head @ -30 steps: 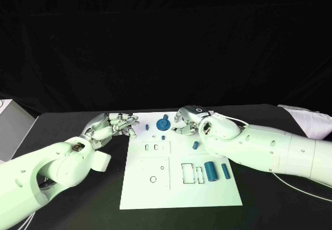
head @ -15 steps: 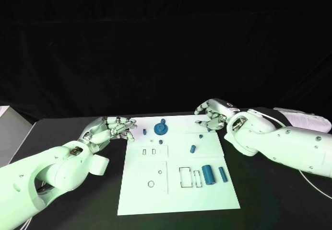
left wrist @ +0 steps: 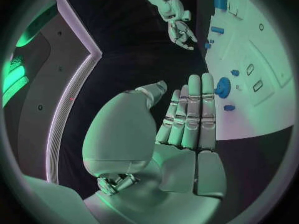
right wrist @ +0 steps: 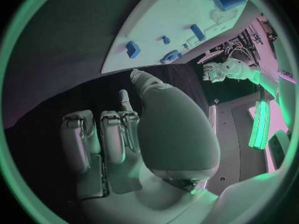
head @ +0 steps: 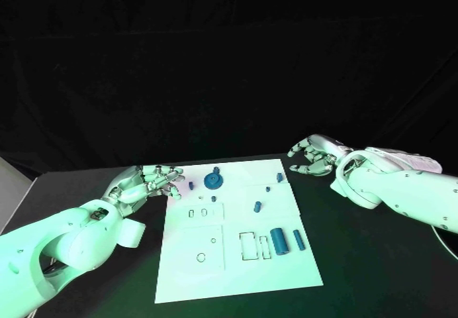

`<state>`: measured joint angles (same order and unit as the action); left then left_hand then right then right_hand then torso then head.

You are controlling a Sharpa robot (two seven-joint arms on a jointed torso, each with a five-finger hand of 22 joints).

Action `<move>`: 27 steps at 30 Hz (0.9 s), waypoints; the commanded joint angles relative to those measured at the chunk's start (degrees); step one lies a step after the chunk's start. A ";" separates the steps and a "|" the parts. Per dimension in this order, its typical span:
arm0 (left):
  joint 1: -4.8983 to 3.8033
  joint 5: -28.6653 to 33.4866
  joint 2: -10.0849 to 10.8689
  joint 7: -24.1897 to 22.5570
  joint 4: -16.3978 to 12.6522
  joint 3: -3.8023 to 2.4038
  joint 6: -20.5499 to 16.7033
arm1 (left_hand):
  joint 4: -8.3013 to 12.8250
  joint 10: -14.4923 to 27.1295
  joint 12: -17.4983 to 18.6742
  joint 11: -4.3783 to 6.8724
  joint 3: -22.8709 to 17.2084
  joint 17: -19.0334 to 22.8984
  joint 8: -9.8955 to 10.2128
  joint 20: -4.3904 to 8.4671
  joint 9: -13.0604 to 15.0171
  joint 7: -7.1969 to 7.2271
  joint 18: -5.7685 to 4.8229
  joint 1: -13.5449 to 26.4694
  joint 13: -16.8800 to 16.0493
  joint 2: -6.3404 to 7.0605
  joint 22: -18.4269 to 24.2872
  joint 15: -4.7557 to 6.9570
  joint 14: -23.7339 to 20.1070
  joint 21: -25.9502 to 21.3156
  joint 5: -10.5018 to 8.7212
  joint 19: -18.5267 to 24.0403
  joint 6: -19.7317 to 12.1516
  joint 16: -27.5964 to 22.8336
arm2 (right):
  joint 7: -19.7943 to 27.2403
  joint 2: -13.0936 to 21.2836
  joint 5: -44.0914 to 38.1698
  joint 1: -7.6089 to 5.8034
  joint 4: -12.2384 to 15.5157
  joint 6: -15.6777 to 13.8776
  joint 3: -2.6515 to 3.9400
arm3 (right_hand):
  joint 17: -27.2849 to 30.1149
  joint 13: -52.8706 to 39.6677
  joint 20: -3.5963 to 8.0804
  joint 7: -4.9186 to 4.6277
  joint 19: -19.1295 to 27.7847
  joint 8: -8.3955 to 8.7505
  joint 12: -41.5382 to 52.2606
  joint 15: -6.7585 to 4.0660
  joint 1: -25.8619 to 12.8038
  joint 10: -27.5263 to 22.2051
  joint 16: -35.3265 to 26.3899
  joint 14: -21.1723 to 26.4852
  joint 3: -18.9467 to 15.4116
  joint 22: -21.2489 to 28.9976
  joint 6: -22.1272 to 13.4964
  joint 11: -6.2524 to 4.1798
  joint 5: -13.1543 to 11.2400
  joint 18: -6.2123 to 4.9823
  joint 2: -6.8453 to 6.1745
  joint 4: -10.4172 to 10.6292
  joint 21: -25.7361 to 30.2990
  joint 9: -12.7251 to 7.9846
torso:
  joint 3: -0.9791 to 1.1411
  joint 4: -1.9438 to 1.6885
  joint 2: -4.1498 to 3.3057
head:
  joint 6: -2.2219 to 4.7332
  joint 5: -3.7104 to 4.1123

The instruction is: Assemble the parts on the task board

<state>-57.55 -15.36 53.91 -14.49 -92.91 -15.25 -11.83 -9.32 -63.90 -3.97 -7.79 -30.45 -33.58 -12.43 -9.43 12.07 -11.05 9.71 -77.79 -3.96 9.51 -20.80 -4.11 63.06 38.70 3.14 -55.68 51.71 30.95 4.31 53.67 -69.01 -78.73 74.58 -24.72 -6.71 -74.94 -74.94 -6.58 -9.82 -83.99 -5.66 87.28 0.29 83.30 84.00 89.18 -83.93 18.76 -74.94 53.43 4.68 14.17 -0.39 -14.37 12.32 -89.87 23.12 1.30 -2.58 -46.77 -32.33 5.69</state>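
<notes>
The white task board lies in the middle of the black table. Near its far edge stands a blue disc with small blue pegs around it. A thick blue cylinder and a slim one lie near the board's right edge. My left hand hovers at the board's far left corner, fingers straight and side by side, holding nothing. My right hand is off the board past its far right corner, fingers loosely bent and apart, empty.
Rectangular recesses and small slots mark the board's surface. A pale box stands at the table's left edge. Bare black table stretches to the right of the board.
My right hand has drawn back from over the board's far side to the right, off the board, uncovering small pegs there. The left hand has stayed in place. The camera has shifted.
</notes>
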 commanded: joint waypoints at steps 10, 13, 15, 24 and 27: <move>0.21 -0.11 -0.12 -0.62 0.01 -0.04 1.36 | 0.33 0.13 0.18 -0.14 -0.15 -0.10 0.29 0.03 0.07 -0.33 0.69 0.54 -0.08 0.02 -0.09 0.11 -0.08 0.31 0.02 0.45 -0.07 0.31 | 0.45 -1.30 -2.33 1.20 -0.59 4.85 -0.21 | -13.57 -11.93 -0.16 -0.04 -6.01 0.48 0.08 0.49 -0.05 3.01 0.39 -5.72 -0.48 -15.06 -0.78 0.41 -0.12 0.39 -0.54 -0.23 -0.13 -0.18 | 0.19 -0.12 -0.20 | -0.77 0.24; 0.23 -0.12 -0.08 -0.60 0.02 -0.04 1.36 | 0.33 0.13 0.18 -0.14 -0.15 -0.10 0.29 0.03 0.07 -0.33 0.69 0.54 -0.08 0.02 -0.09 0.11 -0.08 0.31 0.02 0.45 -0.07 0.31 | -0.26 -2.02 -3.14 1.80 -0.95 4.91 -0.24 | -13.56 -11.93 -0.17 -0.05 -6.01 0.52 0.08 0.51 -0.11 3.02 0.38 -5.71 -0.58 -15.06 -0.84 0.41 0.02 0.39 -0.57 -0.18 -0.13 -0.19 | 0.16 -0.10 -0.17 | -1.09 0.13; 0.25 -0.12 -0.06 -0.59 0.03 -0.04 1.36 | 0.33 0.13 0.18 -0.14 -0.15 -0.10 0.29 0.03 0.07 -0.33 0.69 0.54 -0.08 0.02 -0.09 0.11 -0.08 0.31 0.02 0.45 -0.07 0.31 | -0.55 -2.30 -3.42 2.02 -1.10 4.92 -0.25 | -13.57 -11.97 -0.18 -0.05 -6.01 0.54 0.11 0.51 -0.16 3.05 0.38 -5.71 -0.65 -15.06 -0.87 0.42 0.14 0.39 -0.59 -0.14 -0.13 -0.20 | 0.15 -0.15 -0.18 | -1.24 0.10; 0.27 -0.14 0.02 -0.55 0.04 -0.04 1.33 | 0.33 0.13 0.18 -0.14 -0.15 -0.10 0.29 0.03 0.07 -0.33 0.69 0.54 -0.08 0.02 -0.09 0.11 -0.08 0.31 0.02 0.45 -0.07 0.31 | -1.53 -3.38 -4.03 2.60 -1.89 4.77 -0.29 | -13.64 -12.06 -0.21 -0.06 -6.01 0.54 0.20 0.53 -0.29 3.15 0.40 -5.73 -0.77 -15.06 -0.86 0.43 0.49 0.39 -0.51 0.02 -0.13 -0.21 | 0.11 -0.04 -0.10 | -1.57 -0.12; 0.27 -0.15 0.03 -0.50 0.00 -0.04 1.34 | 0.33 0.13 0.18 -0.14 -0.15 -0.10 0.29 0.03 0.07 -0.33 0.69 0.54 -0.08 0.02 -0.09 0.11 -0.08 0.31 0.02 0.45 -0.07 0.31 | -2.06 -3.61 -4.19 2.68 -2.03 4.24 -0.29 | -13.55 -12.18 -0.24 -0.07 -6.01 0.48 0.30 0.55 -0.44 3.26 0.38 -5.71 -0.81 -15.06 -0.71 0.44 0.96 0.39 -0.23 0.26 -0.13 -0.19 | 0.10 -0.04 -0.10 | -1.64 -0.16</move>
<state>-57.29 -15.37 54.00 -14.49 -92.77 -15.24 -11.50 -9.32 -63.90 -3.97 -7.79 -30.45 -33.61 -12.43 -9.43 12.06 -11.05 9.71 -77.79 -3.95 9.51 -20.84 -4.11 63.07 38.70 3.14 -55.68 51.71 30.95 3.26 50.16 -71.89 -76.14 72.62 -20.80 -6.99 -74.92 -74.92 -6.58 -9.86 -83.99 -5.40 87.28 0.50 83.11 84.00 89.42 -84.14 18.20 -74.93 52.98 4.68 15.01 -0.39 -14.65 12.43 -89.87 22.97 1.38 -2.67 -46.88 -33.88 5.57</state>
